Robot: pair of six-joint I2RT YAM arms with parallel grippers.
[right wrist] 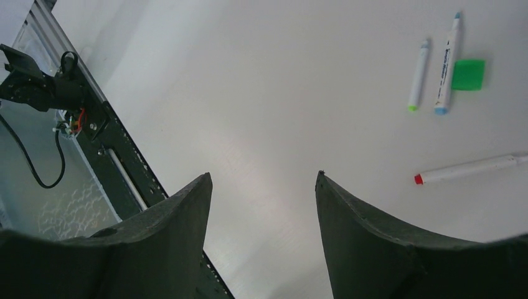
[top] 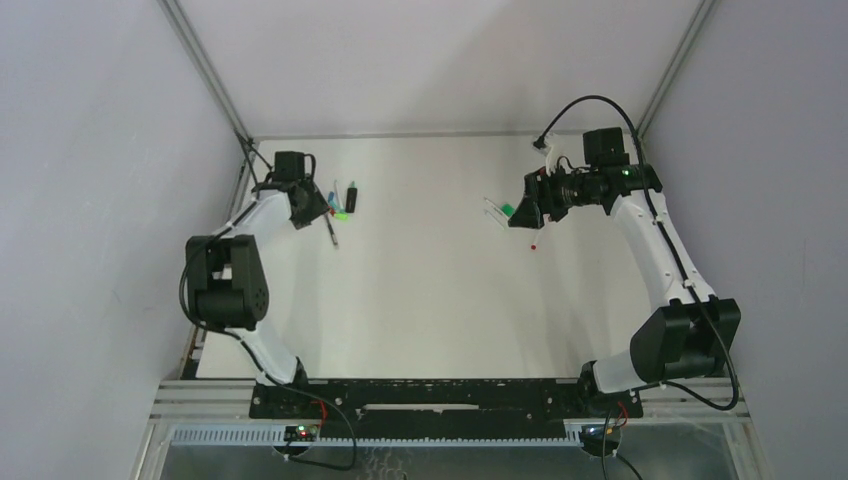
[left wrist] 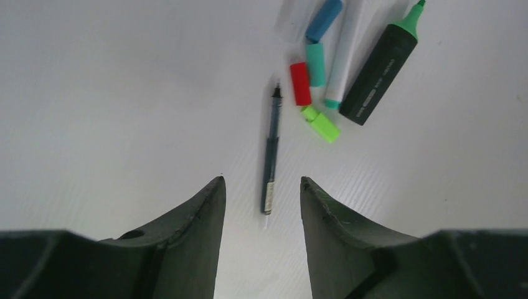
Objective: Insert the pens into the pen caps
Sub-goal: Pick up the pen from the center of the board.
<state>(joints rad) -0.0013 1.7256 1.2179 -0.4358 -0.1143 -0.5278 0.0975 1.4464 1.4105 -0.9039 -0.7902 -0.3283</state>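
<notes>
Standing apart, matte left fingers [left wrist: 187,249], right fingers [right wrist: 168,249], slim dark pen [left wrist: 270,149], stubby red cap [left wrist: 301,83].

The blue cap [left wrist: 324,18] and white pen [left wrist: 344,53] run off the top edge.

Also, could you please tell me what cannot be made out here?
Left wrist: blue cap and white pen cut by the top edge.
Right wrist: red-tipped pen runs past the right edge.
Top: caps by the left gripper too small to separate; right gripper hides most of that pen.
</notes>
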